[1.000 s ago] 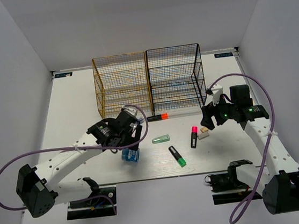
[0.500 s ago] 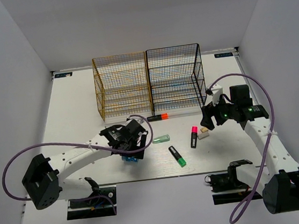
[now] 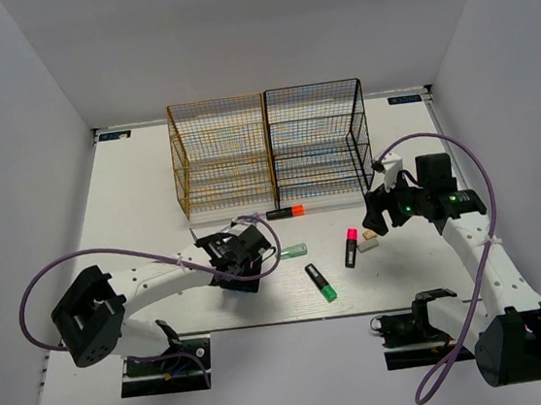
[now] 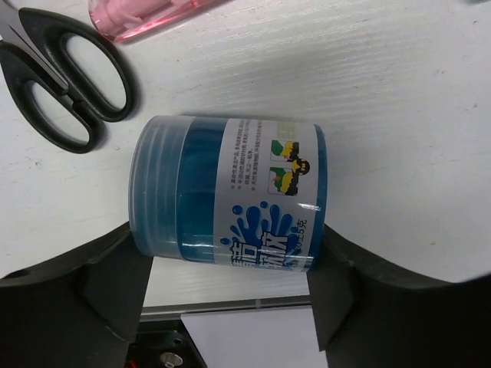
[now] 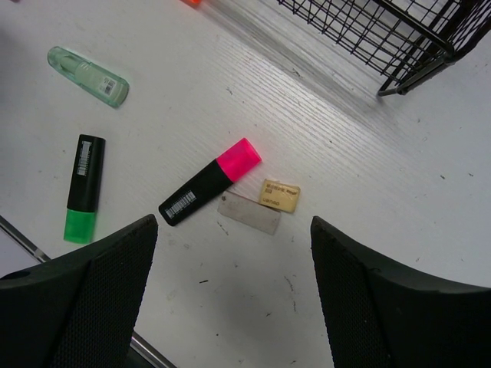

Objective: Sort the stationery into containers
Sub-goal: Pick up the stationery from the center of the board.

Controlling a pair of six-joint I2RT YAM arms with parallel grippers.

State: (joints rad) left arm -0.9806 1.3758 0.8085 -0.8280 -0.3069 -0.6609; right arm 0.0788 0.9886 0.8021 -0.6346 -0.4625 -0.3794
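Observation:
A blue jar (image 4: 226, 192) lies on its side on the table. My left gripper (image 4: 226, 230) is closed on the jar, with one jaw at each end; from above the gripper (image 3: 232, 253) hides it. Black scissors (image 4: 69, 77) and a pink capsule (image 4: 146, 11) lie just beyond. My right gripper (image 5: 234, 220) is open and empty above a pink-capped highlighter (image 5: 211, 180), a beige eraser (image 5: 278, 195) and a grey flat piece (image 5: 249, 213). The top view shows the right gripper (image 3: 381, 209) beside the black rack (image 3: 317, 138), with the gold-yellow rack (image 3: 221, 154) to its left.
A green capsule (image 3: 292, 251), a green-capped highlighter (image 3: 321, 282) and an orange-capped highlighter (image 3: 286, 211) lie between the arms. The pink-capped highlighter (image 3: 351, 247) lies right of them. The table's front edge is just in front of the blue jar.
My left gripper has come down and forward over the blue jar, which now sits between its jaws and is hidden from above. The right arm has not moved.

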